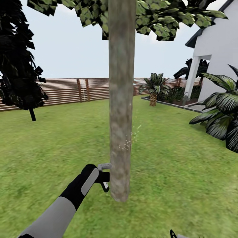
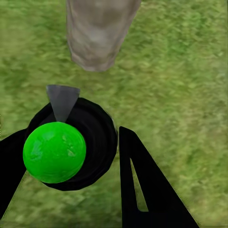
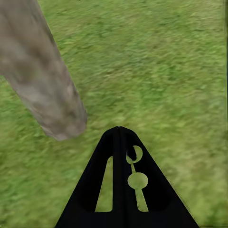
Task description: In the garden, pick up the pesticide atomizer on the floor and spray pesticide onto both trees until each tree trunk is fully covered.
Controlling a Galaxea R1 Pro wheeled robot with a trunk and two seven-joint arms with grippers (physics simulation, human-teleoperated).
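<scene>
A thick grey-brown tree trunk point(image 1: 121, 99) rises just in front of me, its green canopy point(image 1: 148, 16) overhead. My left gripper point(image 1: 99, 177) is shut on the black pesticide atomizer point(image 1: 103, 178), with the grey nozzle point(image 1: 105, 166) almost against the trunk's lower part. White pesticide specks point(image 1: 127, 143) dot the trunk's right edge and drift beside it. In the left wrist view the atomizer point(image 2: 95, 137) sits between the fingers point(image 2: 142, 190), with a bright green ball point(image 2: 54, 152) on it and the nozzle point(image 2: 61, 99) toward the trunk base point(image 2: 99, 33). My right gripper point(image 3: 119, 130) is shut and holds nothing, low beside the trunk point(image 3: 38, 80). The other tree is in view at the left.
Grass lawn point(image 1: 172, 172) lies all around. A brown slatted fence point(image 1: 66, 89) runs along the back. A dark tree point(image 1: 19, 66) stands at the left, a short palm point(image 1: 153, 87) at the back right, and broad-leaved plants point(image 1: 221, 112) and a white house point(image 1: 215, 49) at the right.
</scene>
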